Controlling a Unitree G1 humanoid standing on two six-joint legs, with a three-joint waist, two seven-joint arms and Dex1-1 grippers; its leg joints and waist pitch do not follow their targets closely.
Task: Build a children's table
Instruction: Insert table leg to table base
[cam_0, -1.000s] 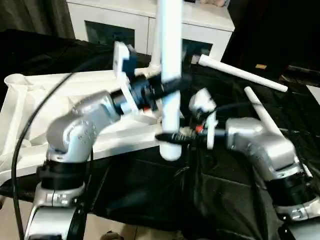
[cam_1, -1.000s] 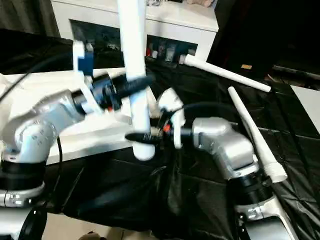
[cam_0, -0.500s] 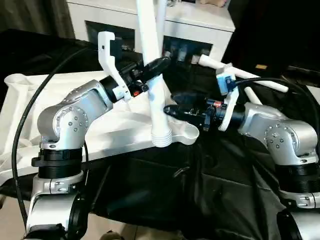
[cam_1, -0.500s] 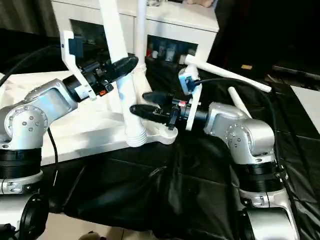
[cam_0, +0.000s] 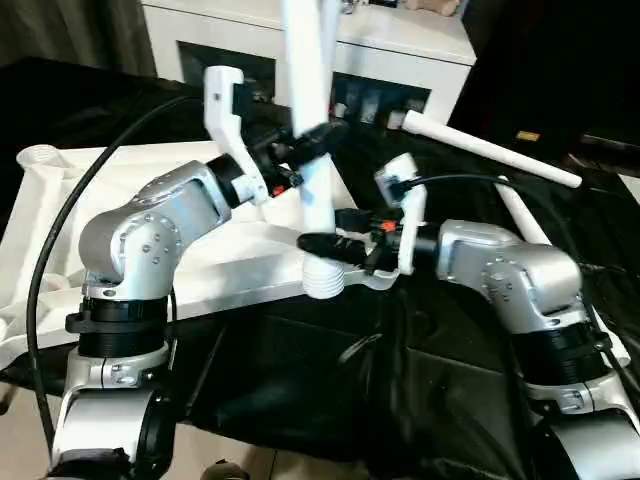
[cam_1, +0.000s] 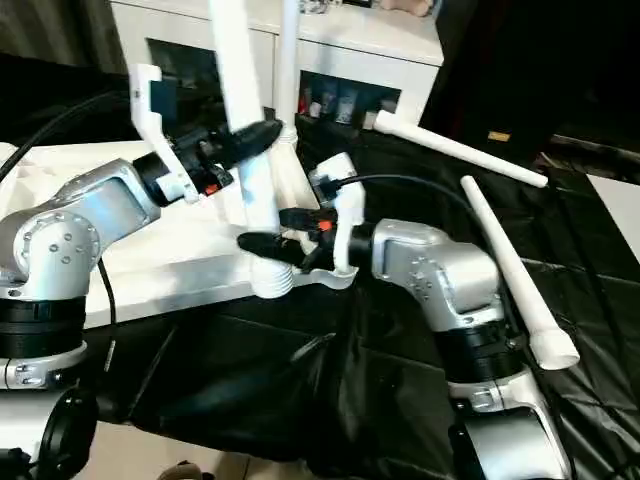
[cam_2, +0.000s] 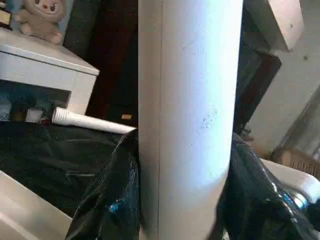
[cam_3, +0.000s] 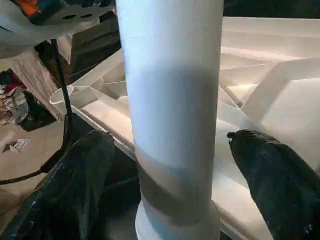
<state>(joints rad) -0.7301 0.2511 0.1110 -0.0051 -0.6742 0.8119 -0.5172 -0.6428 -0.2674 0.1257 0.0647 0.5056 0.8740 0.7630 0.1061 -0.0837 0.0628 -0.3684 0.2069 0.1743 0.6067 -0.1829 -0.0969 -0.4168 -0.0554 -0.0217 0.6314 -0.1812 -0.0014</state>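
1. My left gripper (cam_0: 312, 140), just above the middle of the left eye frame, is clamped partway closed on a white leg (cam_0: 310, 100). The leg stands nearly upright with its long axis running up out of the top of the frame. Its ribbed lower end (cam_0: 322, 278) hangs at centre frame.

2. My right gripper (cam_0: 335, 243) comes in from the right and sits low on that same leg, just above the ribbed end. Its fingers are spread wide on either side of the shaft and, as far as I can see, do not touch it.

3. The relation that matters: the ribbed end hangs in the air, left of the near-right corner socket (cam_0: 375, 272) of the tabletop (cam_0: 130, 190). The tabletop lies ribs-up across the left half of the frame. My right gripper is the nearer one to that joint; I judge it must close and guide the end in.

4. Two spare legs lie on the black cloth: one at upper right (cam_0: 490, 150), one at right (cam_1: 515, 275).

5. The right wrist view shows clear gaps between my fingers (cam_3: 75, 185) and the shaft. The left wrist view shows my fingers pressed on it and the cabinet (cam_2: 40, 75) behind.
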